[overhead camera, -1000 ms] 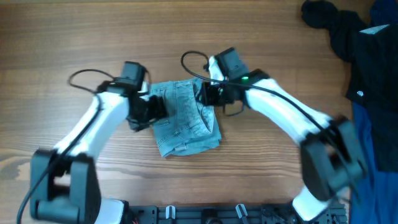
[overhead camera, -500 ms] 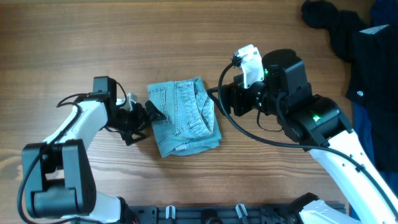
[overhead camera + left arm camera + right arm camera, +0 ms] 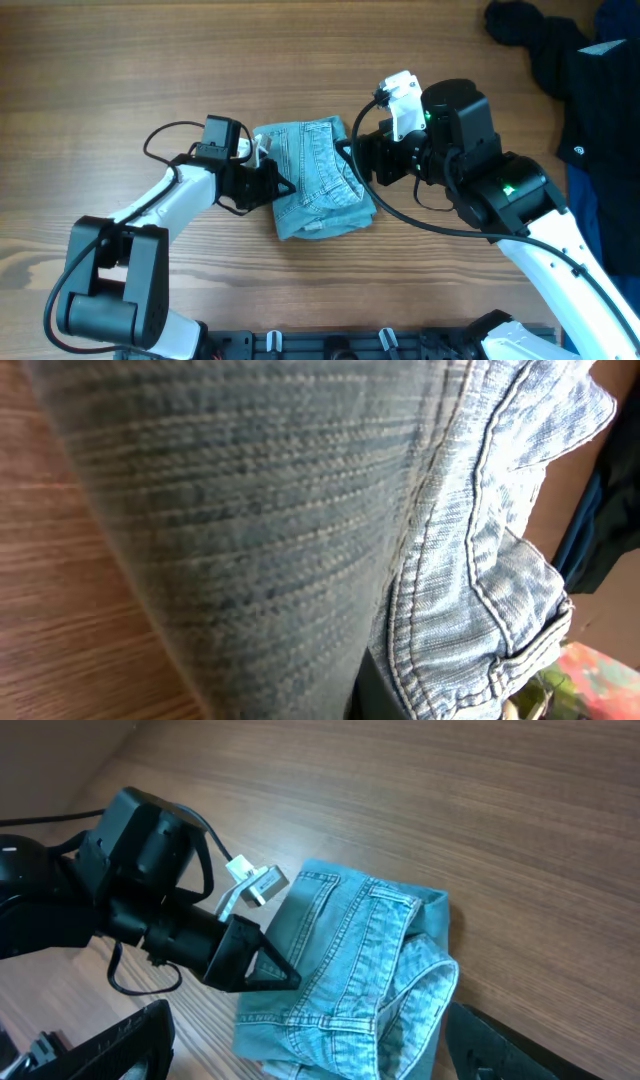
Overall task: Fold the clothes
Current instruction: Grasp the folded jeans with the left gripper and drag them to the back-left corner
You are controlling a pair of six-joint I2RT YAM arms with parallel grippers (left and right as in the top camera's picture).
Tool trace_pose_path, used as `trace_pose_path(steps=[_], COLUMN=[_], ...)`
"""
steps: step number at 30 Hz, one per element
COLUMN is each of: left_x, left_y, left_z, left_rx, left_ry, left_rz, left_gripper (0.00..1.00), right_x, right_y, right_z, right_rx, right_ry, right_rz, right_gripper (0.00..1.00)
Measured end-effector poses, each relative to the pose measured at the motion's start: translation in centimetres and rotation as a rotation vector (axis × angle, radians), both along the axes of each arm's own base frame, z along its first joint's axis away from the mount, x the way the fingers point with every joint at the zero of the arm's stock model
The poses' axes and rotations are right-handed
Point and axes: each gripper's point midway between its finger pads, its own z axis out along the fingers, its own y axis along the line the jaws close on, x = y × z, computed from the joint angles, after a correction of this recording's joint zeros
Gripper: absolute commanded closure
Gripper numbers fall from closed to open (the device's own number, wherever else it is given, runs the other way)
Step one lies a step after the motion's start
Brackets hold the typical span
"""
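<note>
The clothes, light blue denim shorts (image 3: 322, 178), lie folded into a compact bundle in the middle of the table. My left gripper (image 3: 278, 186) is shut, and its pointed tips grip the bundle's left edge. In the right wrist view those tips (image 3: 285, 977) grip the denim's (image 3: 350, 980) edge. Denim (image 3: 300, 510) fills the left wrist view, with one dark finger (image 3: 372, 690) showing at the bottom. My right gripper (image 3: 362, 160) hangs open above the bundle's right side, its fingers (image 3: 100, 1045) wide apart and holding nothing.
A black garment (image 3: 545, 45) is piled at the back right corner. Dark blue fabric (image 3: 600, 210) runs down the right edge. Bare wooden table (image 3: 200, 60) surrounds the bundle.
My left gripper went out to the left, then came back right and shut on the bundle, which slid to the right. My right arm lifted off the shorts a second ago and opened.
</note>
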Motion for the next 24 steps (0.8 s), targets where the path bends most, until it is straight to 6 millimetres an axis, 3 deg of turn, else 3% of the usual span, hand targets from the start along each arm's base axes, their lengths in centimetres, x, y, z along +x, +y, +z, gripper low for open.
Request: trace_pose_path(steps=[2, 4, 6, 9, 16, 19, 24], left_x=[0.6, 2.0, 3.7, 5.9, 5.7, 5.9, 7.1], left_y=[0.7, 3.5, 8.3, 17.8, 34.2, 37.6, 38.0], left_z=[0.1, 0.1, 0.1, 0.6, 2.5, 2.8, -0.5], left_rx=[-0.004, -0.003, -0.002, -0.001, 0.055, 0.069, 0.021], left_ry=[-0.011, -0.013, -0.024, -0.088, -0.275, -0.343, -0.341], left_rz=[0.024, 0.118, 0.265, 0.533, 0.984, 1.070, 1.059], left_gripper=[0.96, 0.96, 0.96, 0.96, 0.96, 0.96, 0.96], right_x=[0.0, -0.1, -0.2, -0.2, -0.5, -0.6, -0.8], right_y=[0.0, -0.1, -0.2, -0.2, -0.3, -0.4, -0.5], right_z=[0.0, -0.2, -0.3, -0.3, -0.7, -0.9, -1.1], right_rx=[-0.001, -0.007, -0.010, -0.010, -0.020, -0.023, -0.022], right_ry=[0.001, 0.008, 0.013, 0.013, 0.034, 0.045, 0.062], right_rz=[-0.001, -0.003, -0.003, -0.003, -0.004, -0.006, -0.015], right_gripper=[0.12, 0.12, 0.12, 0.12, 0.12, 0.12, 0.11])
